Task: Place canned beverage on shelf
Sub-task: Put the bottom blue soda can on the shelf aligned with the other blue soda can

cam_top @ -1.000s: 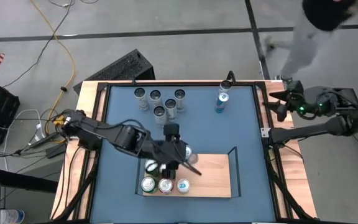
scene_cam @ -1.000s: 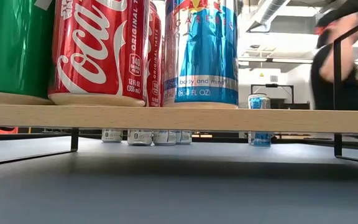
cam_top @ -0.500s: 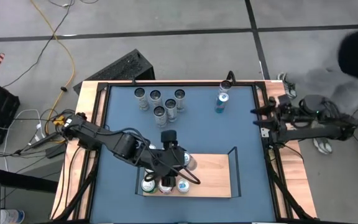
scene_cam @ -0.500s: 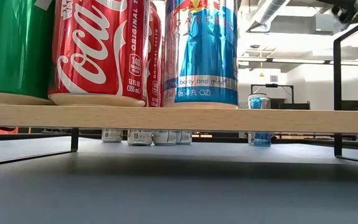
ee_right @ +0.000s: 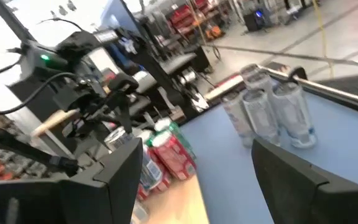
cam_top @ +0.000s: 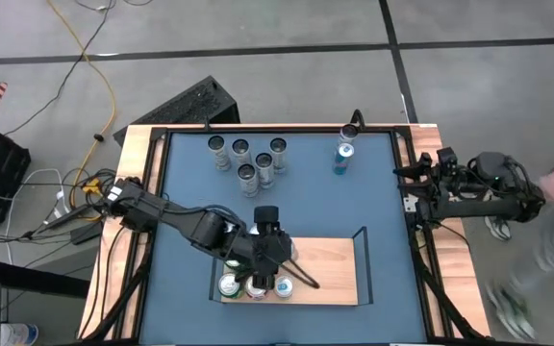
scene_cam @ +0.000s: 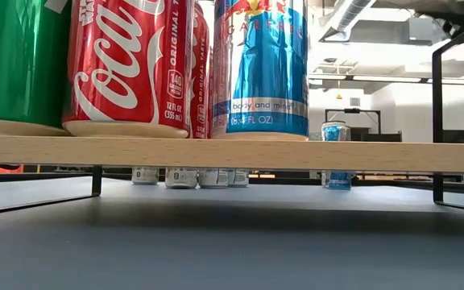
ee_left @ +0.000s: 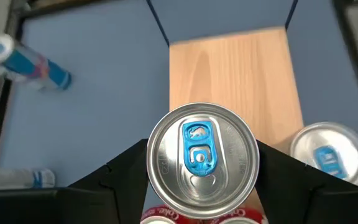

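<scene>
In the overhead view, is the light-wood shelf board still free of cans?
No: several silver-topped cans stand clustered at the left end of the light-wood shelf board, under the left hand.

Around your blue surface point(cam_top: 373, 192) you have a grey tiled floor point(cam_top: 258, 38) crossed by dark seams. A yellow cable point(cam_top: 99, 72) snakes over it, and a dark slatted panel point(cam_top: 186, 104) lies by the far edge. At your right, a blurred person point(cam_top: 551, 245) is passing. Looking level across, you see a white-walled room point(scene_cam: 393, 101) with a ceiling duct point(scene_cam: 349, 16) and strip lights point(scene_cam: 369, 78). Red-stocked shelving point(ee_right: 185, 15) stands farther off.
</scene>
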